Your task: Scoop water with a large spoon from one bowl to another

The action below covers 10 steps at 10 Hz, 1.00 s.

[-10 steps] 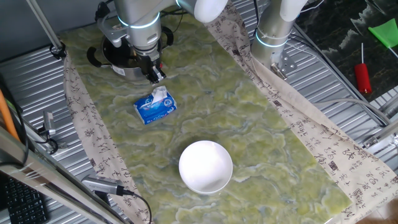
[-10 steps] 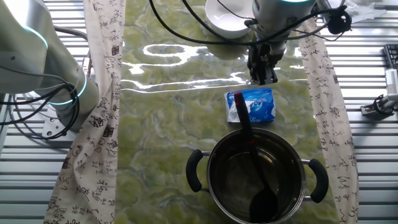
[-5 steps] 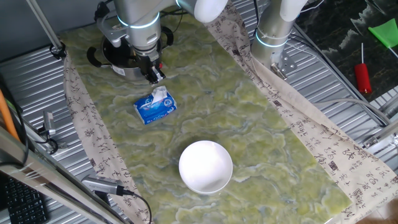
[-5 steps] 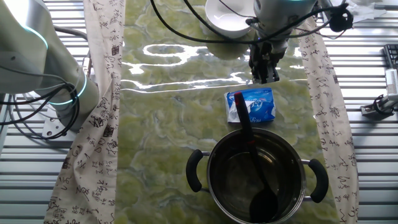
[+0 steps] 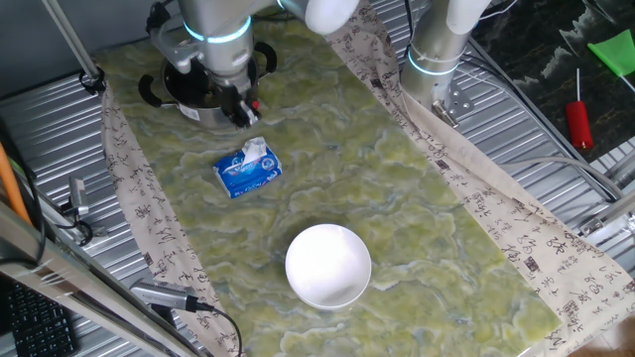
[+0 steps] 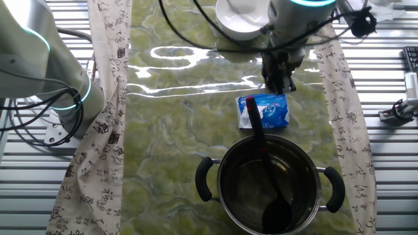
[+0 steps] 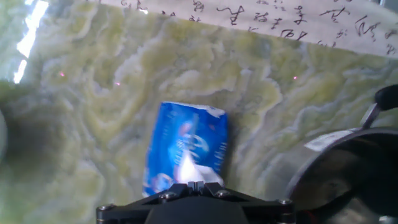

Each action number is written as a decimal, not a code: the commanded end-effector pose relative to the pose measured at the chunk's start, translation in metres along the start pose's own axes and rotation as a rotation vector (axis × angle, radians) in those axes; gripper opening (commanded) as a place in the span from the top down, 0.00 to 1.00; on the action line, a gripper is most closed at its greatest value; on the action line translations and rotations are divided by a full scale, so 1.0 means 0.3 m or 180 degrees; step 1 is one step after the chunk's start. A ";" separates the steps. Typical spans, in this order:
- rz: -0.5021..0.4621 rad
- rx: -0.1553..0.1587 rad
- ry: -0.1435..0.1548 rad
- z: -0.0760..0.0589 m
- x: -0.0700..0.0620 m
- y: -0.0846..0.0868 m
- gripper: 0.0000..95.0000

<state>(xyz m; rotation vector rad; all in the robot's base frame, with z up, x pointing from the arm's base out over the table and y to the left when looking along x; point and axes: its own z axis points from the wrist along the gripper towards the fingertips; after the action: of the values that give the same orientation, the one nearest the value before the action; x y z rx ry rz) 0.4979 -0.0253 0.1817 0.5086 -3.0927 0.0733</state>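
Note:
The steel pot (image 6: 307,171) with two black handles stands at the near end of the mat. The black ladle (image 6: 271,177) lies in it, scoop down at the bottom, and its handle leans out over the rim towards a blue tissue pack (image 6: 264,111). In the one fixed view the pot (image 5: 189,107) is mostly hidden behind the arm. The white bowl (image 5: 328,266) stands apart at the mat's other end. My gripper (image 6: 277,81) hangs shut and empty above the mat just beyond the tissue pack. The hand view shows the pack (image 7: 186,149) and the pot's rim (image 7: 339,146).
A second robot base (image 5: 437,59) stands at the mat's edge. A red-handled screwdriver (image 5: 578,121) lies off the mat on a black marbled sheet. Patterned cloth strips (image 6: 104,98) border the green mat. Cables and a clamp (image 5: 74,208) lie at the side.
My gripper has shifted a little towards the pot and the tissue pack. The ladle, pot and bowl have not moved.

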 end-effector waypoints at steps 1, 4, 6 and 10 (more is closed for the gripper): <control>-0.0331 0.0002 -0.0003 -0.015 0.028 -0.053 1.00; -0.0679 0.0045 0.0032 -0.050 0.031 -0.093 1.00; -0.0904 0.0033 0.0046 -0.070 0.032 -0.124 1.00; -0.1964 -0.0007 0.0116 -0.090 0.076 -0.171 1.00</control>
<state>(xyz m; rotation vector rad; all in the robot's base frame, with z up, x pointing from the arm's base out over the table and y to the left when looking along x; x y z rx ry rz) 0.4968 -0.0726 0.2075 1.1985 -2.8541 0.0768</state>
